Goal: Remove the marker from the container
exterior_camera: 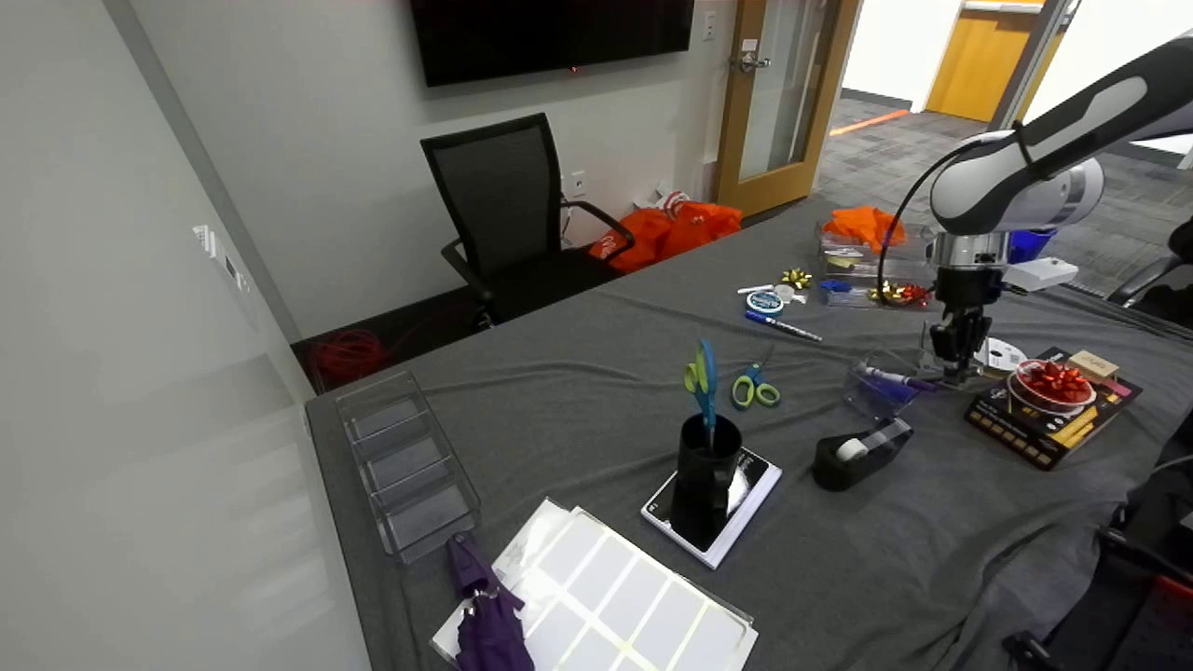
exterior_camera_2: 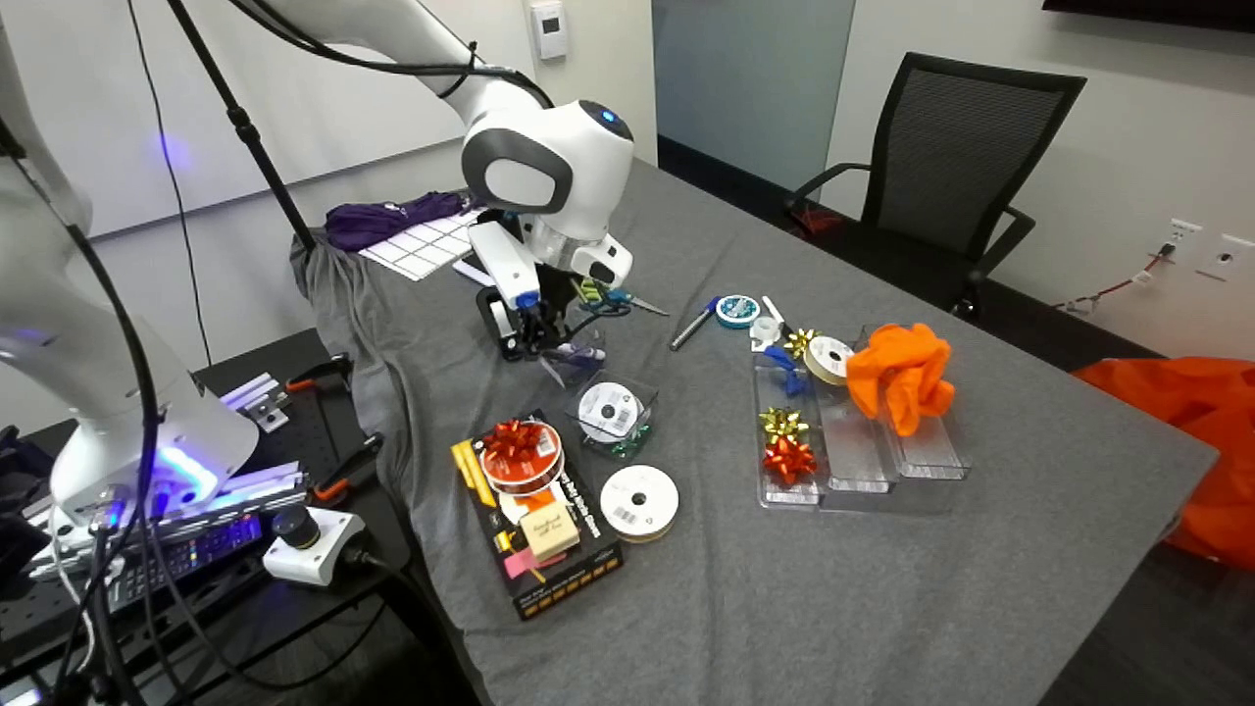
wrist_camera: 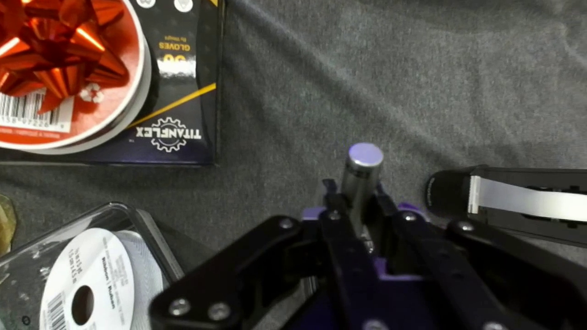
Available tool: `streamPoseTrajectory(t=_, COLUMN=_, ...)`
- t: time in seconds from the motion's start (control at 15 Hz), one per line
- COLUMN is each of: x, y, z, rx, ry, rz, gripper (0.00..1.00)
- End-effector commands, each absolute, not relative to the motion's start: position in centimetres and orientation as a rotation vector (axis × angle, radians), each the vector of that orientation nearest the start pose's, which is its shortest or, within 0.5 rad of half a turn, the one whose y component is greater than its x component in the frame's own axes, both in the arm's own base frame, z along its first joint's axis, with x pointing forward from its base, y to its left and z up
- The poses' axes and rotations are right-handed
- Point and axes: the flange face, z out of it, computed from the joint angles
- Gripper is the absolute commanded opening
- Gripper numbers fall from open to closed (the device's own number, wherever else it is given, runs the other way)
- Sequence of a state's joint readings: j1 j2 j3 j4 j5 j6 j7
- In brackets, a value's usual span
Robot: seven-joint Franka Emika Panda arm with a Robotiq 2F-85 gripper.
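In the wrist view, a grey marker (wrist_camera: 362, 172) with a pale purple end face stands tilted between my fingers. My gripper (wrist_camera: 354, 188) looks shut on it, with a finger at each side. In an exterior view, the gripper (exterior_camera: 958, 363) is low beside the clear container (exterior_camera: 856, 390). A marker with a purple cap (exterior_camera: 902, 378) lies across that container. The gripper (exterior_camera_2: 541, 338) also shows in an exterior view, over the container (exterior_camera_2: 596, 343). In the wrist view my fingers hide most of the container. The lower part of the held marker is hidden.
A black tape dispenser (exterior_camera: 862, 455) is close to the container. A glove box (exterior_camera_2: 537, 510) bears a red-bow spool (exterior_camera_2: 523, 456). A clear box with a ribbon spool (exterior_camera_2: 610, 412) stands near the gripper. Scissors (exterior_camera: 755, 384) and a blue-capped marker (exterior_camera: 783, 325) lie on the cloth.
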State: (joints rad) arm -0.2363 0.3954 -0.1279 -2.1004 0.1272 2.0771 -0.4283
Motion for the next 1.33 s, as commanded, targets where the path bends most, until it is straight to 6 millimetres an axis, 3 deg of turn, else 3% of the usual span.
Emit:
streamPoseTrajectory(t=0.0, x=49.6, y=-18.1, z=22.6, rx=-2.840, ry=0.008, rz=0.495, gripper=0.04)
streamPoseTrajectory(t=0.47, x=49.3, y=-17.7, z=25.6, rx=-2.843, ry=0.028, rz=0.555, gripper=0.04)
streamPoseTrajectory(t=0.73, x=49.4, y=-17.3, z=27.6, rx=-2.803, ry=0.037, rz=0.506, gripper=0.04)
streamPoseTrajectory(t=1.0, x=51.5, y=-16.4, z=30.5, rx=-2.761, ry=0.141, rz=0.378, gripper=0.04)
streamPoseTrajectory(t=1.27, x=55.5, y=-15.5, z=32.9, rx=-2.721, ry=0.278, rz=0.213, gripper=0.04)
